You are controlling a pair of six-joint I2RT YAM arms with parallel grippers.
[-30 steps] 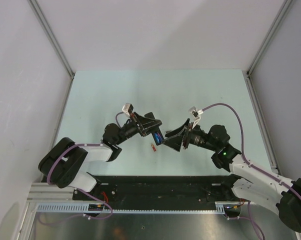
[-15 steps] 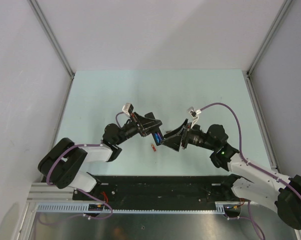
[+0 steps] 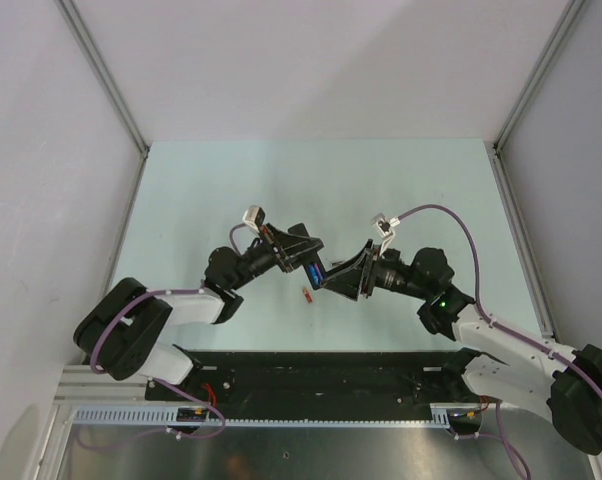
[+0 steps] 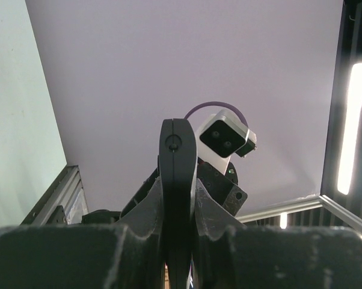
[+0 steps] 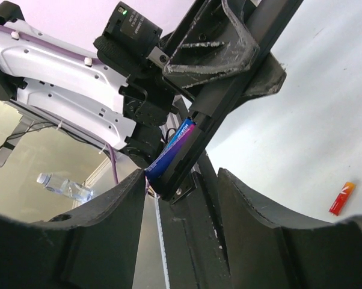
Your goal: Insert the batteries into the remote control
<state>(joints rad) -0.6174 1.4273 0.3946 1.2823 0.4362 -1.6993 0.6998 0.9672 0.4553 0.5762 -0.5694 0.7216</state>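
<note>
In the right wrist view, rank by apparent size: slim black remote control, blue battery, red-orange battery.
1. the slim black remote control
2. the blue cylindrical battery in its slot
3. the red-orange battery on the table; it lies farther away, so ranks two and three are unsure

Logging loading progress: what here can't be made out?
Top view: remote control slot too small, crowded by left claw and right claw.
Left wrist: remote edge-on, slot out of sight.
Right wrist: one blue battery shows; its wall hides the rest.
Red-orange battery: markings too small.
</note>
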